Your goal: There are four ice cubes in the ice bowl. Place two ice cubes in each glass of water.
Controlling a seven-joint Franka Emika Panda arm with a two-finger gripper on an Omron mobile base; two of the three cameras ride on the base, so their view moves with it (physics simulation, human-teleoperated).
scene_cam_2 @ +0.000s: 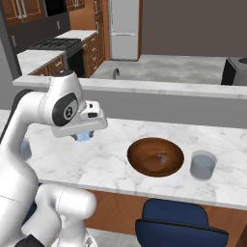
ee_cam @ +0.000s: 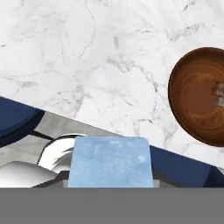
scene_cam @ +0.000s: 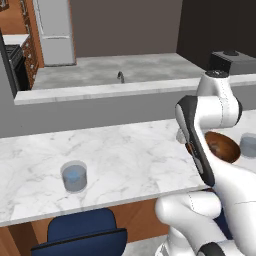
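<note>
On the white marble counter (scene_cam_2: pixel 116 159) the ice bowl (scene_cam_2: pixel 155 157) sits near the front edge, and in the right base view two pale ice cubes lie on its dark wooden floor, a little right of centre; the hand view shows the same bowl (ee_cam: pixel 199 96) with a pale patch at its right side. Just to the right of the bowl, close but apart from it, stands a glass of water (scene_cam_2: pixel 203 165), upright, and its contents are too faint to make out. The other glass (scene_cam: pixel 74 176) stands well apart, far along the counter to the left, with a bluish shape inside that may be ice, though I cannot tell how many cubes. The gripper (scene_cam_2: pixel 84 136) hangs above the counter, between the two glasses and left of the bowl, pinching a pale-blue ice cube (ee_cam: pixel 111 162) that fills the lower middle of the hand view. Blue chairs (scene_cam_2: pixel 181 226) stand below the counter edge.
</note>
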